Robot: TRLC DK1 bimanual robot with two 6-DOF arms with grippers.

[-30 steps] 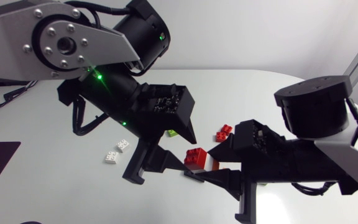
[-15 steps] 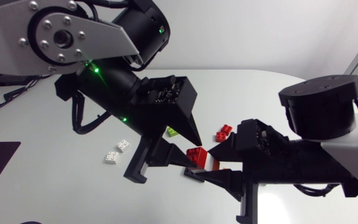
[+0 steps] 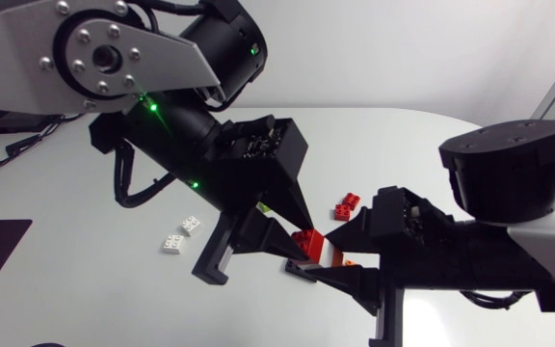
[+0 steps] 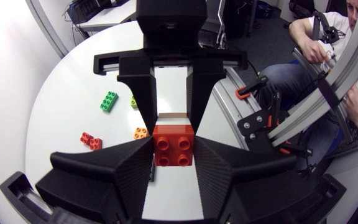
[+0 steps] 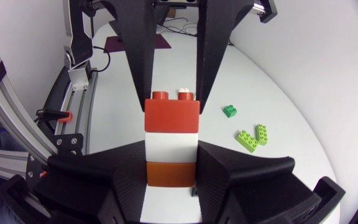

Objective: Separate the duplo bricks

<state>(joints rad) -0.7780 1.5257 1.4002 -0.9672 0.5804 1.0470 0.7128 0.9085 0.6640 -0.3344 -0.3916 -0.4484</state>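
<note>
Between hands, brick stack (image 5: 171,140) (red, white, brown): left hand (image 4: 173,148) clamps red end, right hand (image 5: 171,167) brown end

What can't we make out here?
- Head view: lime brick, nearly all behind the left arm; shape unclear.
- Head view: white brick and brown brick, mostly covered by the right fingers.
- Left wrist view: white brick hidden behind the red brick, seen end-on.
</note>
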